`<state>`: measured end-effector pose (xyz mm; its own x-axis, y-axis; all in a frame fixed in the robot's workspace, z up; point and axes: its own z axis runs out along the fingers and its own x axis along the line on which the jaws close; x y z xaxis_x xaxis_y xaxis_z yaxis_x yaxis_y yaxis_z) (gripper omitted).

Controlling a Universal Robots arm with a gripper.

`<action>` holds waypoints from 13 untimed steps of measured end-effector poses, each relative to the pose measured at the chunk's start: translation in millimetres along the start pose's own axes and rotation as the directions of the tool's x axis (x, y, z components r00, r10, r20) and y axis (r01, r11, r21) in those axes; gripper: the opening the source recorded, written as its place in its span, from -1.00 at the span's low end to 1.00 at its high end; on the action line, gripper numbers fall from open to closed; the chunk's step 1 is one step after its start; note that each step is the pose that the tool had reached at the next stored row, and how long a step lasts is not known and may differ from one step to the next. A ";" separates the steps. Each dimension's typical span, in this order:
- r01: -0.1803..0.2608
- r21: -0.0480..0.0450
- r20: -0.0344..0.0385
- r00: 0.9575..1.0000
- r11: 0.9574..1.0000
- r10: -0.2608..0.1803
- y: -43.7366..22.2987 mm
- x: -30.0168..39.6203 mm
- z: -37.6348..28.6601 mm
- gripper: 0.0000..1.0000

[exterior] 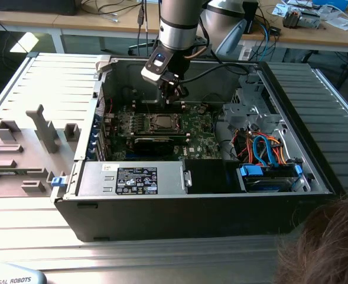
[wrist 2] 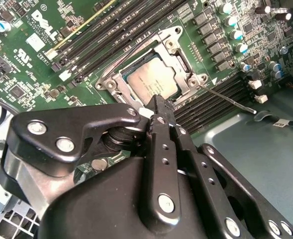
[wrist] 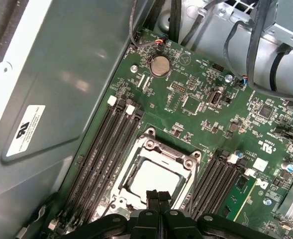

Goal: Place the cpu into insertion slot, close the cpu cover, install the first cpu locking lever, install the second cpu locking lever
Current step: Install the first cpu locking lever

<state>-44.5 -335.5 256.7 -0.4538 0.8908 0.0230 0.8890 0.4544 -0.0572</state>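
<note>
Two steps look done: the cpu (wrist 2: 151, 82) sits in the insertion slot (wrist 2: 109, 79) under the lowered cpu cover (wrist 2: 186, 64), just below the end effector (wrist 2: 158, 102), pinched narrow and empty. One locking lever (wrist 2: 231, 99) beside it seems unlatched.

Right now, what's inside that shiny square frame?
The cpu, its grey metal top showing through the window of the cpu cover. The insertion slot beneath is hidden by the chip.
</note>
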 end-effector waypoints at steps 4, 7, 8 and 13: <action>0.013 0.002 0.004 1.000 1.000 -0.013 0.0 0.0 0.0 -0.79; 0.020 0.003 0.006 1.000 1.000 -0.020 0.0 0.0 0.0 -0.79; 0.024 0.003 0.007 1.000 1.000 -0.024 0.0 0.0 0.0 -0.79; 0.036 0.004 0.008 0.999 0.999 -0.036 0.0 0.0 0.0 -0.79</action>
<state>-44.5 -335.5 256.7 -0.4864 0.8736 0.0167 0.8716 0.4864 -0.0605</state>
